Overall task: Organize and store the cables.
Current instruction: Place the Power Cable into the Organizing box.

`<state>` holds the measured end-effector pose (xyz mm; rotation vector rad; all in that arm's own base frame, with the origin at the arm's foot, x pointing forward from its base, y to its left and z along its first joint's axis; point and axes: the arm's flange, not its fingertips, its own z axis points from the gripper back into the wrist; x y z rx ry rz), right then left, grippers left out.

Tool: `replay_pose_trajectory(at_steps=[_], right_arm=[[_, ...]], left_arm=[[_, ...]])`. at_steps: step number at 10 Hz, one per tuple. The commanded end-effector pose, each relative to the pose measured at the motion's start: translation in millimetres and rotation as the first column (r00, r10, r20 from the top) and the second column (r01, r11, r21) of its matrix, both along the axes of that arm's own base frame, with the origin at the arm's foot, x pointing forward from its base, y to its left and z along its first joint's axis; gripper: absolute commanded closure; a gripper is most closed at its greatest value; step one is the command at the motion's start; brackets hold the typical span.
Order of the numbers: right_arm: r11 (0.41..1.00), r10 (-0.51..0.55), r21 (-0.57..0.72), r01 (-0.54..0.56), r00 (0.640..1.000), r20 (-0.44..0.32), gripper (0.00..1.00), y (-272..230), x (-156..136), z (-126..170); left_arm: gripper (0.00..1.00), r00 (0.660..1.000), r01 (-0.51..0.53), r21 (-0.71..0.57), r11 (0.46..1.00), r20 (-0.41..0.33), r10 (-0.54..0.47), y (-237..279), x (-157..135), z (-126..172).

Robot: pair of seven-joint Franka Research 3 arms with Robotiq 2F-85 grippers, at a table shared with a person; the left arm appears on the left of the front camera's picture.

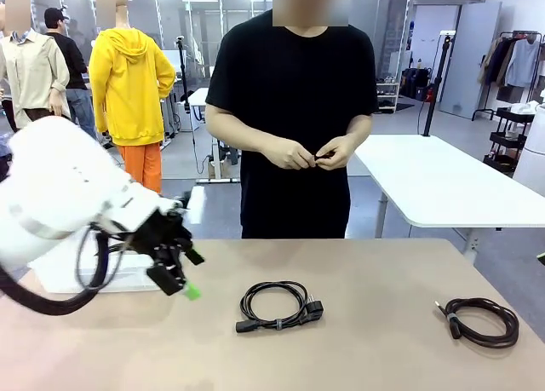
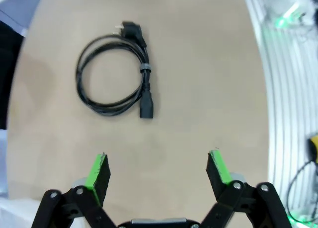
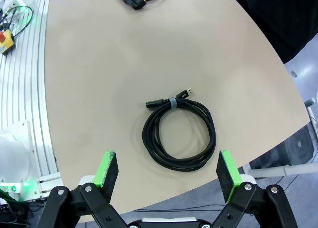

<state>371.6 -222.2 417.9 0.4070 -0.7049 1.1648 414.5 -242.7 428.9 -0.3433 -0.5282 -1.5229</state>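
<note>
The white left arm (image 1: 60, 186) reaches in over the left end of the counter (image 1: 383, 314). Its left gripper (image 1: 192, 274) tilts down above the counter, jaws spread wide, empty. The right gripper (image 3: 169, 164) hangs above the counter's edge, jaws wide apart, holding nothing.

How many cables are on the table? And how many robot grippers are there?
Cables: 2, the middle cable and the right cable.
Grippers: 2, the left gripper and the right gripper, both open.
Total: 4.
</note>
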Motion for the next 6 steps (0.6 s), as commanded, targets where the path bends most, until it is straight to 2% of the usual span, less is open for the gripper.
replay_pose_trajectory(at_steps=[1, 6], right_arm=[[1.0, 0.017, -0.005, -0.017, 1.0, 0.004, 0.0, 1, -3, 0], [1.0, 0.017, -0.005, -0.017, 1.0, 0.004, 0.0, 1, -3, 0]], left_arm=[[0.02, 1.0, -0.024, 0.103, 0.994, 0.018, 0.022, -38, 28, -1], [0.02, 0.996, -0.085, 0.214, 0.973, -0.017, 0.091, -127, 55, -51]])
